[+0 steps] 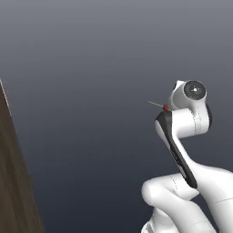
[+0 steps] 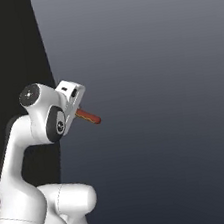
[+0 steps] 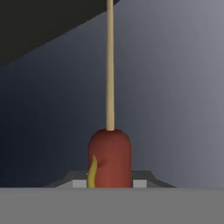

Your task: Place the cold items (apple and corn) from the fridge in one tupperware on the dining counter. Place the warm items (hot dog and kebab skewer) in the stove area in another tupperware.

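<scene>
Midway, the white arm's pincer (image 3: 109, 181) is clamped on the hot dog (image 3: 109, 157), stick pointing away, carried in open air before a grey backdrop; no tupperware is visible, so placing it likely remains.

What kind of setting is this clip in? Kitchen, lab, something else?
Hard to tell; probably a rendered kitchen. The clues are few: a dark wood-grain panel at the left edge, and a red-brown sausage on a thin wooden stick clamped in the gripper, before a plain grey backdrop.
</scene>
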